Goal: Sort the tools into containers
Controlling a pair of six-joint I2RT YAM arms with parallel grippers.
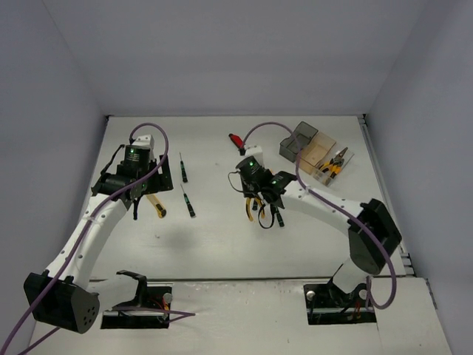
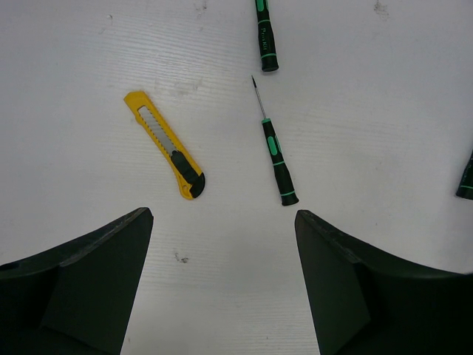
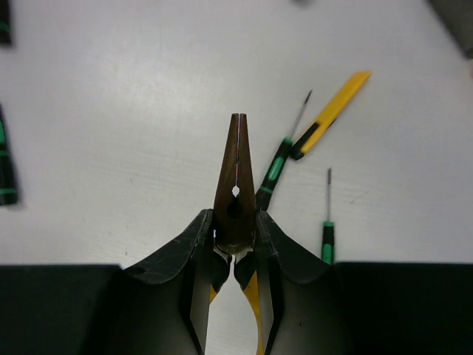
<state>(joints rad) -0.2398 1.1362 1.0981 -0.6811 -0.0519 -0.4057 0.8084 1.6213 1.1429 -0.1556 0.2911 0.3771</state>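
My right gripper (image 1: 260, 201) is shut on yellow-handled pliers (image 3: 236, 174), whose closed brown nose sticks out past the fingers (image 3: 194, 248), above the table. My left gripper (image 2: 222, 285) is open and empty, hovering just short of the yellow utility knife (image 2: 164, 144) and a thin black screwdriver (image 2: 275, 155). A second screwdriver (image 2: 264, 37) lies beyond. The red knife (image 1: 236, 140) lies at the back centre. The dark grey bin (image 1: 298, 140), tan bin (image 1: 318, 153) and clear bin (image 1: 336, 166) stand in a row at the back right. Orange-handled pliers (image 1: 336, 160) lie in the clear bin.
In the right wrist view the yellow knife (image 3: 330, 115) and two screwdrivers (image 3: 278, 164) (image 3: 327, 225) lie ahead on the right. Dark green-marked handles (image 3: 4, 166) show at the left edge. White walls enclose the table (image 1: 222, 237) on three sides.
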